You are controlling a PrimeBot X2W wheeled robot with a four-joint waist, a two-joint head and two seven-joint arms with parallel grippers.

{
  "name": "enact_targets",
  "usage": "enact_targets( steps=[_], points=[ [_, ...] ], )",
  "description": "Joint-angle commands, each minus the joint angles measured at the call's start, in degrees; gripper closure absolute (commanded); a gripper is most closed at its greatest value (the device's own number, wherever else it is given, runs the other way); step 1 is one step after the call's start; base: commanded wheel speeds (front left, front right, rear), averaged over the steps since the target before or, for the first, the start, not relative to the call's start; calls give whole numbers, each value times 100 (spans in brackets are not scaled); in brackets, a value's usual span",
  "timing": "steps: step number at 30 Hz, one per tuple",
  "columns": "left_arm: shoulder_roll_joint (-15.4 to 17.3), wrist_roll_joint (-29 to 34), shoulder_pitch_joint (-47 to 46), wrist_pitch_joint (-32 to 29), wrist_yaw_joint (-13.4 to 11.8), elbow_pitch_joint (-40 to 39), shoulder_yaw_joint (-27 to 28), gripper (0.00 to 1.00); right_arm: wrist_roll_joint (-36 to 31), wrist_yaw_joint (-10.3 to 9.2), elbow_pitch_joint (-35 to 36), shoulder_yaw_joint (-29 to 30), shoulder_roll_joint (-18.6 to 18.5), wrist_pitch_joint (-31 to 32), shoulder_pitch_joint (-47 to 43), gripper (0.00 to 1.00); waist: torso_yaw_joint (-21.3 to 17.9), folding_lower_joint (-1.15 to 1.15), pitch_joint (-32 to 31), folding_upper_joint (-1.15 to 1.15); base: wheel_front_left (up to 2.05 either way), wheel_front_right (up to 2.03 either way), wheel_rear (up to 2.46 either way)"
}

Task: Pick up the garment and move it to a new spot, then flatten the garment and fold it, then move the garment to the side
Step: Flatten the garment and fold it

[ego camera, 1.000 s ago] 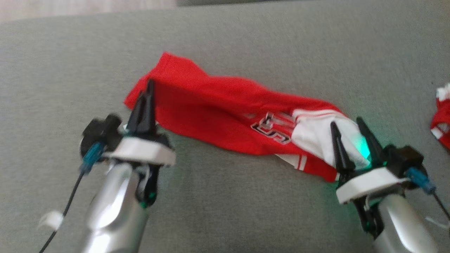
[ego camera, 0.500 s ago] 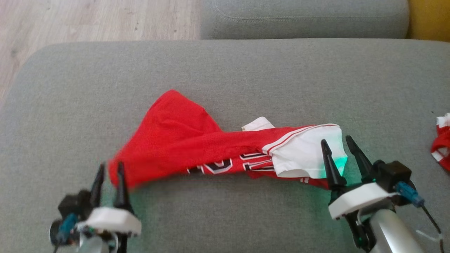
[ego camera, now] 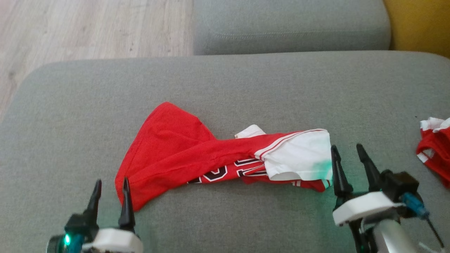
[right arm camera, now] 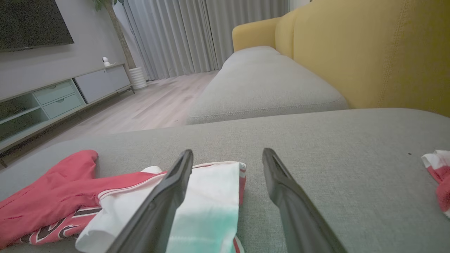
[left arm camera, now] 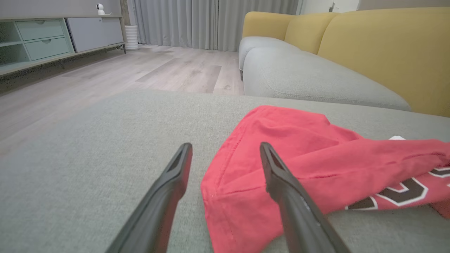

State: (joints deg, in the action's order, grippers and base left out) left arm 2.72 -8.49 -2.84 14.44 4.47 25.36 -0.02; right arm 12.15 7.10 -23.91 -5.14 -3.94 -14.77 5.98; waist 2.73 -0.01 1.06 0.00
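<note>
The garment (ego camera: 211, 160) is laid bunched on the sofa (ego camera: 246, 88). Jaws of left gripper (ego camera: 112, 180) and right gripper (ego camera: 346, 147) are released

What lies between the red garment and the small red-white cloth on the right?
Only bare grey cushion between garment and cloth, in the head and right wrist views; the open right gripper points over it.

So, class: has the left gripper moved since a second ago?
Yes: the left gripper has pulled back towards the robot, away from the grey cushion's far edge, and let go of the red garment.
</note>
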Motion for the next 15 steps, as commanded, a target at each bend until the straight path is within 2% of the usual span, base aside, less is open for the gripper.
enact_targets(
  steps=[1, 10, 15],
  points=[
    [24, 34, -27, 56, -38, -199, 136, 0, -35, 39, 157, -117, 45, -23, -31, 0, -26, 1, -55, 0, 0, 0, 0],
    [17, -356, 208, 56, -211, -322, -260, 0, 15, 39, -47, -166, 101, -23, -153, 0, -50, 1, -125, 0, 0, 0, 0],
    [17, -412, 212, 56, -242, -334, -402, 0, 464, 39, -403, -408, 104, -23, -91, 0, -2, 1, -57, 0, 0, 0, 0]
  ],
)
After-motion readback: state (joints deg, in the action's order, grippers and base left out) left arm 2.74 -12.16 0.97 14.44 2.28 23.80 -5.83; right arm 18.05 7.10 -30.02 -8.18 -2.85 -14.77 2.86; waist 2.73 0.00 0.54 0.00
